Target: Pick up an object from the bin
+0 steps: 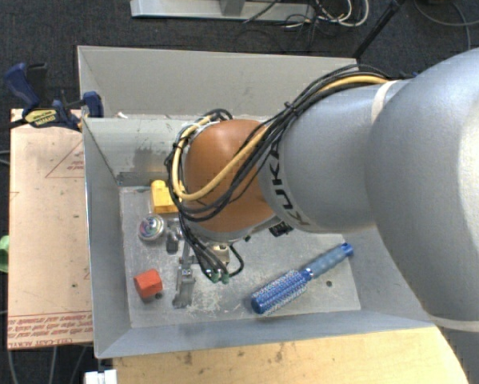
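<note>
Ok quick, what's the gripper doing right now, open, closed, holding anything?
Gripper: cannot be told whether it is open or closed. It is low between the red block and the blue brush.

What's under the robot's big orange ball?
A yellow block pokes out beside the orange cover, partly hidden by it. The gripper hangs below. Whatever else lies on the bin floor there is covered.

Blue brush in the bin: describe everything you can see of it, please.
The blue brush lies flat on the floor of the bin, towards the front right corner. It slants, with its bristled head at the lower left and its handle pointing to the upper right. The head is thick with short pale bristles, and the handle looks like smooth blue plastic. It lies whole and alone, touching only the floor, well to the right of the gripper.
</note>
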Robot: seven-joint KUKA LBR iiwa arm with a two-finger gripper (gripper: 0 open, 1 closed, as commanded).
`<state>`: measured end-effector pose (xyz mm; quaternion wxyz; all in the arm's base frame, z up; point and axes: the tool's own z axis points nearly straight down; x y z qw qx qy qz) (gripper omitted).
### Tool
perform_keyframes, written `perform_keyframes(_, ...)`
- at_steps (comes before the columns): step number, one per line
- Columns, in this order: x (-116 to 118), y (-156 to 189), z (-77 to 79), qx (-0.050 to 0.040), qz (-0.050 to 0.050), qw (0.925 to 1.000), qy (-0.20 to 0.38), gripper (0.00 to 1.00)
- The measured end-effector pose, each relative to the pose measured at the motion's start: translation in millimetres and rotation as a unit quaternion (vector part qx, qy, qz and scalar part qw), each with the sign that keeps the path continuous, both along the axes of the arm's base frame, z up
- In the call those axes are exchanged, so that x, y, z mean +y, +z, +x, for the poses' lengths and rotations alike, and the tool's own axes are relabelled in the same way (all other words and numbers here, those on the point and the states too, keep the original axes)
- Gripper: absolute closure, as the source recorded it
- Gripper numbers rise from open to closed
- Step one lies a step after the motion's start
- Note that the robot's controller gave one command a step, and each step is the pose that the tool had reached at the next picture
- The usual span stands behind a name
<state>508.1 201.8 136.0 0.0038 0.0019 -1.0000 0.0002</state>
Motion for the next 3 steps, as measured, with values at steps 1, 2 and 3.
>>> perform_keyframes(1, 43, -70, -4.2, -0.0008, 0.001, 0.9998, 0.018, 0.00)
perform_keyframes(2, 2, -66, 25.4, -0.0054, 0.000, 0.9994, 0.035, 0.00)
perform_keyframes(3, 44, -65, 20.6, -0.0051, 0.002, 0.9801, 0.199, 0.00)
